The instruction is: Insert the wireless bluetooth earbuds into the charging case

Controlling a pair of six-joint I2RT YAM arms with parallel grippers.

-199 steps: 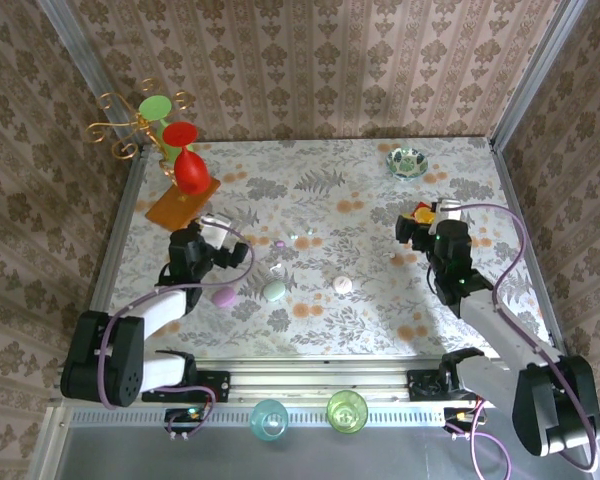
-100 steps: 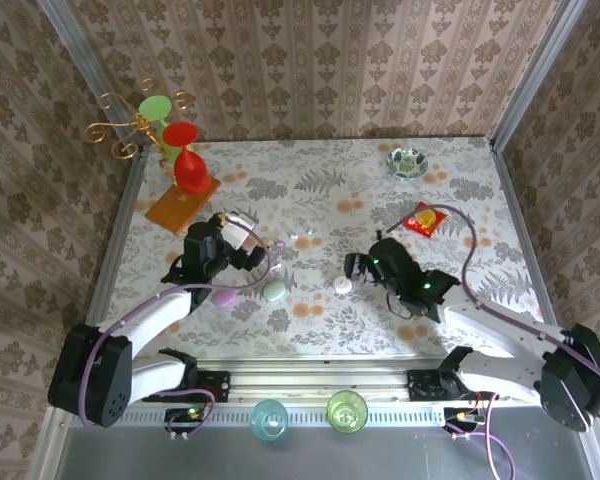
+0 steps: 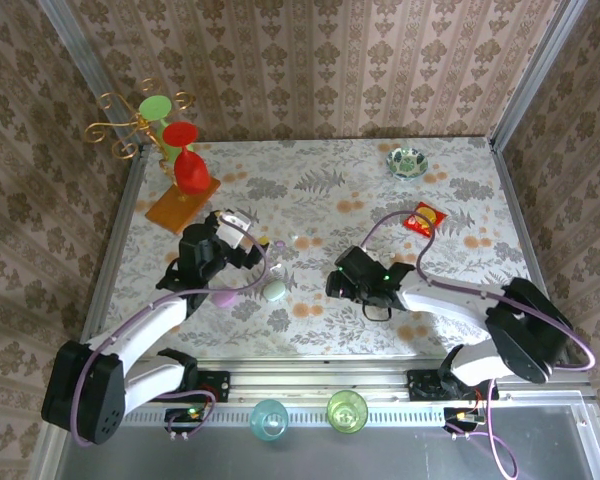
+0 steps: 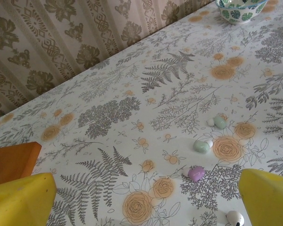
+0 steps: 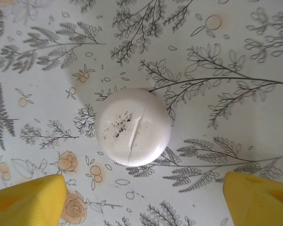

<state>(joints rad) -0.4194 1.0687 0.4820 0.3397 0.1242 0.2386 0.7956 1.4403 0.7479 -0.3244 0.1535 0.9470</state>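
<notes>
A round white closed charging case point(image 5: 133, 126) lies on the floral tablecloth. My right gripper point(image 5: 141, 202) hovers over it, open, with one yellow finger on each side just short of the case. From above, that right gripper point(image 3: 338, 283) covers the case. Several tiny earbuds lie loose ahead of my left gripper point(image 4: 146, 207): a lilac one point(image 4: 196, 173), a pale green one point(image 4: 201, 146), another green one point(image 4: 220, 122) and a white one point(image 4: 235, 218). The left gripper point(image 3: 248, 240) is open and holds nothing.
A green pebble case point(image 3: 273, 291) and a lilac one point(image 3: 223, 296) lie near the left arm. At the back left an orange board point(image 3: 183, 205) carries a red goblet point(image 3: 187, 160). A patterned bowl point(image 3: 407, 161) and a red packet point(image 3: 423, 218) are at the right.
My right arm has swung from the right side of the table leftward to above the white case. The left gripper has shifted slightly right toward the earbuds.
</notes>
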